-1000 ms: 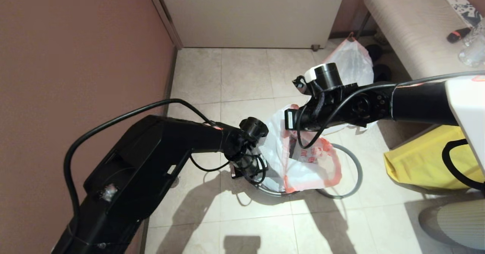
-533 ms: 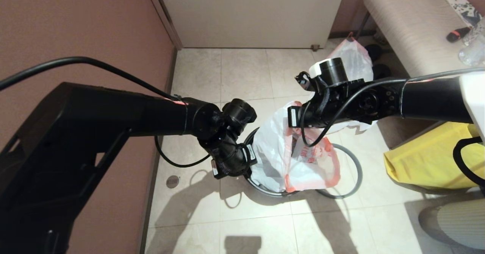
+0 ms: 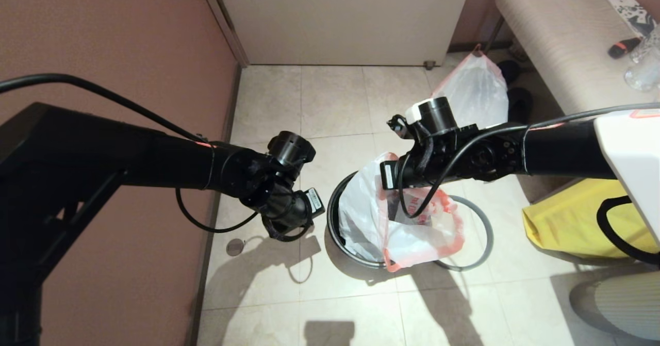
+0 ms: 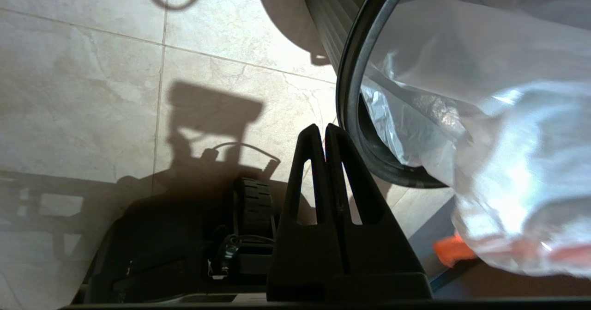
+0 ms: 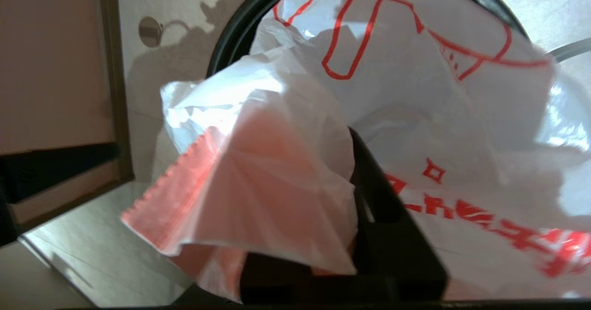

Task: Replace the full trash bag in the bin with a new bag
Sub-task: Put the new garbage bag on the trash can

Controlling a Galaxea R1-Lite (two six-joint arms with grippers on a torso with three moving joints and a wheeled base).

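The new bag [image 3: 412,232], limp white plastic with an orange-red hem and red lettering, hangs partly inside the black bin [image 3: 332,217]. My right gripper [image 5: 323,162] hovers over the bin's mouth, shut on a gathered fold of the bag's hem [image 5: 258,180]. Left of the bin, my left gripper [image 4: 322,130] stands shut and empty, just outside the rim [image 4: 351,93]. The grey ring [image 3: 482,222] lies on the floor against the bin's right side. By the bench at the back stands the full trash bag [image 3: 477,91].
A brown wall [image 3: 103,52] runs close along the left, with a white door [image 3: 340,16] at the back. A beige bench [image 3: 557,42] and a yellow fabric bag [image 3: 572,222] stand to the right. A floor drain [image 3: 235,246] lies left of the bin.
My left arm has pulled away to the left, off the bag, and its gripper now stands outside the bin. The right gripper has come down a little with the bag.
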